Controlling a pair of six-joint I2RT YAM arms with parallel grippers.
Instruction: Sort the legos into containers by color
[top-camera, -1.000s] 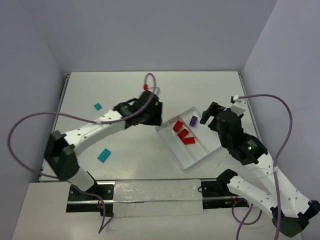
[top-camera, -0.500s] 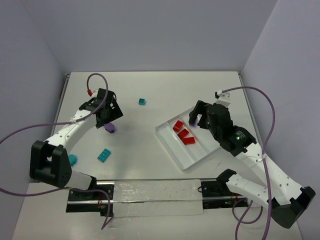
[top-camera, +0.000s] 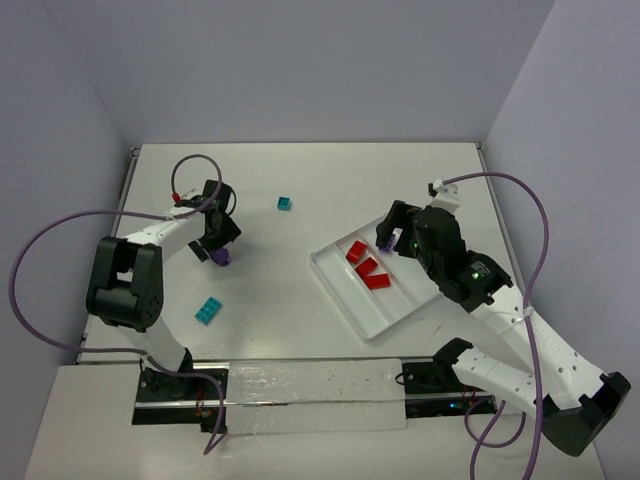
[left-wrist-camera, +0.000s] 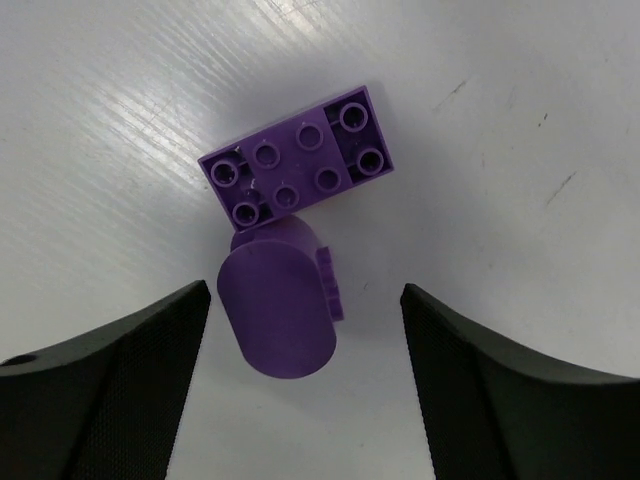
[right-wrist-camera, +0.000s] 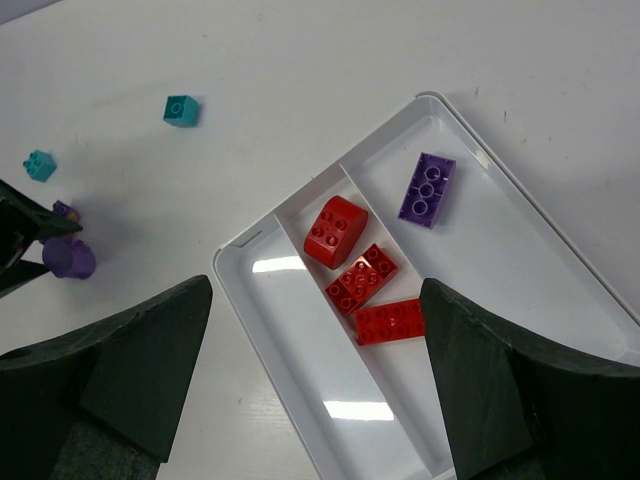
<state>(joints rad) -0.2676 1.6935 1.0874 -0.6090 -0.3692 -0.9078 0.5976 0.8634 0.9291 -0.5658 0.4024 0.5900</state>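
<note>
My left gripper is open, low over the table at the left. A rounded purple lego lies between its fingers, nearer the left one. A flat purple studded lego touches it just beyond. My right gripper is open and empty above the white tray. The tray's middle compartment holds three red legos. Its right compartment holds one purple lego. The left compartment holds nothing. Teal legos lie loose on the table.
The tray lies diagonally at the table's right, under my right wrist. The left arm stretches along the table's left side. Purple cables loop over both arms. Grey walls close in the back and sides.
My left arm has swung from beside the tray to the far left and now sits over the two purple legos. My right gripper has shifted slightly over the tray.
</note>
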